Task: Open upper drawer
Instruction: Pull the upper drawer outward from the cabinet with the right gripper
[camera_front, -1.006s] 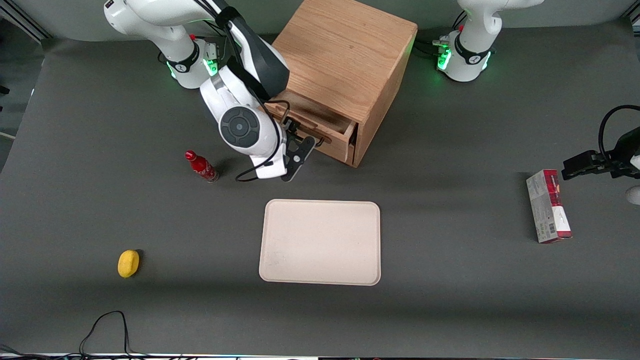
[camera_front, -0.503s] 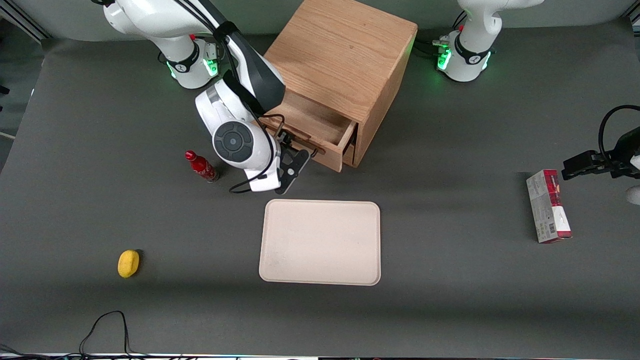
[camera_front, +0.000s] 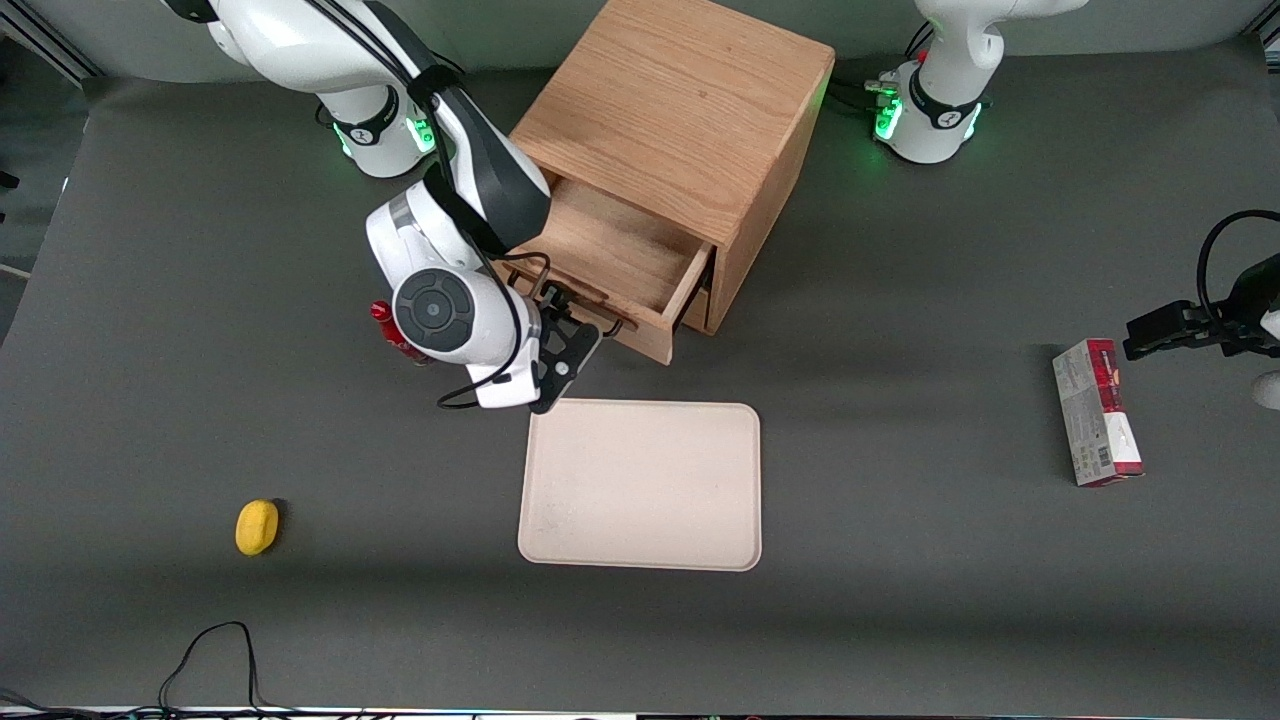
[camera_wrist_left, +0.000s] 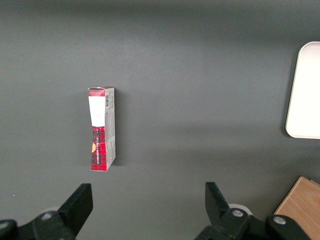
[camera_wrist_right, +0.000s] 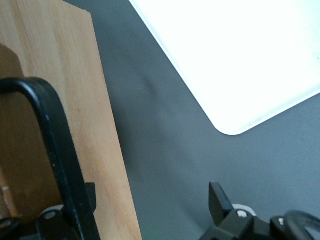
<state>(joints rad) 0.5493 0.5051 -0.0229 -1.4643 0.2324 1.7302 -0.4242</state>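
Near to far, front view: thin black cable loop (camera_front: 213, 648) at the bottom edge of the frame, toward the working arm's end. Small yellow rounded object (camera_front: 257, 526) low in the frame at that same end, lying alone on the dark grey table mat (camera_front: 900, 600). Flat beige rounded-corner tray (camera_front: 640, 485) at lower centre, nothing on it. Red-and-white cardboard carton (camera_front: 1097, 412) lies flat at mid-height toward the parked arm's end, well apart from the tray. Small red bottle (camera_front: 383, 322) at mid-height, mostly hidden by the white arm body. Right arm's gripper (camera_wrist_right: 152, 196) sits just above the tray's farther edge in the frame, at the front of the upper light oak drawer (camera_front: 612, 250). Fingers spread wide. The drawer's thin black bar handle (camera_wrist_right: 55, 145) crosses close in front of one finger (camera_wrist_right: 90, 192); can't tell if they touch. Nothing clamped between the fingers. Upper drawer is just above frame centre, standing well out of the light oak box cabinet (camera_front: 680, 110), its shallow wooden tray interior showing and bare. Drawer front is near the tray's farther edge, not touching it. The cabinet sits at top centre, turned at an angle to the table edge.
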